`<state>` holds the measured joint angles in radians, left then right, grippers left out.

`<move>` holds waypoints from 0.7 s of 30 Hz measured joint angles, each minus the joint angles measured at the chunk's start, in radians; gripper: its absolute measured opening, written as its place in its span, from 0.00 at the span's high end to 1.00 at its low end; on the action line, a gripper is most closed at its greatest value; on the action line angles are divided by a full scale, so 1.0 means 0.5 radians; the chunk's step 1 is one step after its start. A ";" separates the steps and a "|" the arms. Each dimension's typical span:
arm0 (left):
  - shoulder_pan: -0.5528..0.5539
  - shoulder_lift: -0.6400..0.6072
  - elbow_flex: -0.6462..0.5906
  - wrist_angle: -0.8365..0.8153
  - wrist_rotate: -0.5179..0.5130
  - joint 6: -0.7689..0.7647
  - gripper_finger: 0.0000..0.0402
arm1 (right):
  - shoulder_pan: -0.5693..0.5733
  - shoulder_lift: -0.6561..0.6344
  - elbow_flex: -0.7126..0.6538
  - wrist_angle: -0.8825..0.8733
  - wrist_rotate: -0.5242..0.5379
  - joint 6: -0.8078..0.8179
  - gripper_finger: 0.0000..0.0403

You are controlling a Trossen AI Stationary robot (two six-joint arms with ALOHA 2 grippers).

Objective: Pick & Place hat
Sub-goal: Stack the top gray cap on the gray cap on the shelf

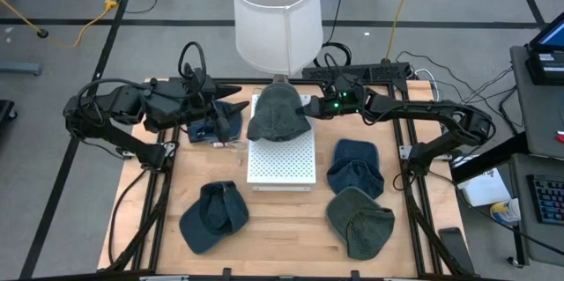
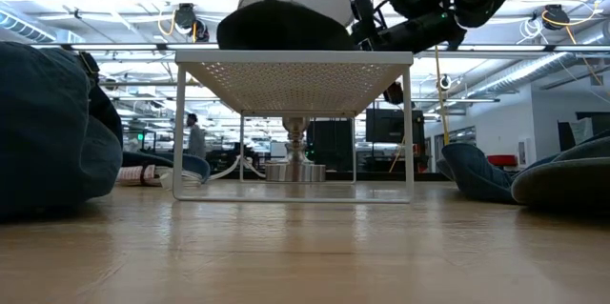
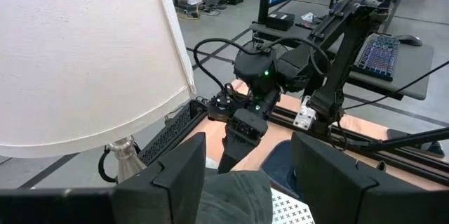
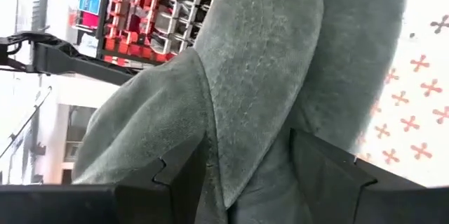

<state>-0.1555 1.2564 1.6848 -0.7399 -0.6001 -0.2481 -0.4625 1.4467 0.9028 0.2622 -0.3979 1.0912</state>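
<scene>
Right gripper [image 1: 310,105]: at the far right edge of the white perforated stand [image 1: 282,162], its two dark fingers [image 4: 179,164] spread to either side of a fold of the grey-green hat [image 1: 278,114]. The right wrist view shows the cloth filling the gap between the fingers, yet whether they press on it cannot be told; the jaws stand wide. Left gripper [image 1: 236,89]: directly across the hat from the right gripper, at the hat's far left side, jaws parted with nothing between them; its wrist view looks over the hat's crown [image 3: 235,196] toward the right arm.

Task object: the grey-green hat lies on the far end of the stand's top, between the two grippers; in the low view it appears as a dark mound [image 2: 284,28] on the raised mesh shelf [image 2: 294,68].

Immediately beyond both grippers stands a lamp with a white shade [image 1: 276,15], its base behind the stand. Beside the left gripper, on the wooden table [image 1: 282,228], lies a dark blue cap [image 1: 216,122]. Nearer the front, well apart from the grippers: a blue cap [image 1: 214,217] on the left-arm side, and on the right-arm side a blue hat [image 1: 355,166] with an olive cap [image 1: 361,219] in front of it.
</scene>
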 joint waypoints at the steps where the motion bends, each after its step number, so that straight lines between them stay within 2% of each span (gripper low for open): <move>1: 0.000 0.000 0.000 0.000 0.000 0.000 0.47 | 0.000 -0.001 0.000 0.034 0.008 0.000 0.52; 6: 0.000 0.000 0.000 -0.001 0.000 0.002 0.47 | -0.001 -0.003 0.001 0.081 0.053 -0.013 0.63; 13: 0.000 0.000 0.000 -0.011 0.000 0.002 0.47 | -0.001 -0.005 0.001 0.086 0.054 -0.090 0.95; 21: 0.000 0.000 0.000 -0.037 -0.001 0.002 0.47 | -0.005 -0.005 0.001 0.154 0.051 -0.086 0.99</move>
<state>-0.1555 1.2564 1.6848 -0.7584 -0.6006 -0.2474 -0.4648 1.4445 0.9031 0.3393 -0.3725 1.0484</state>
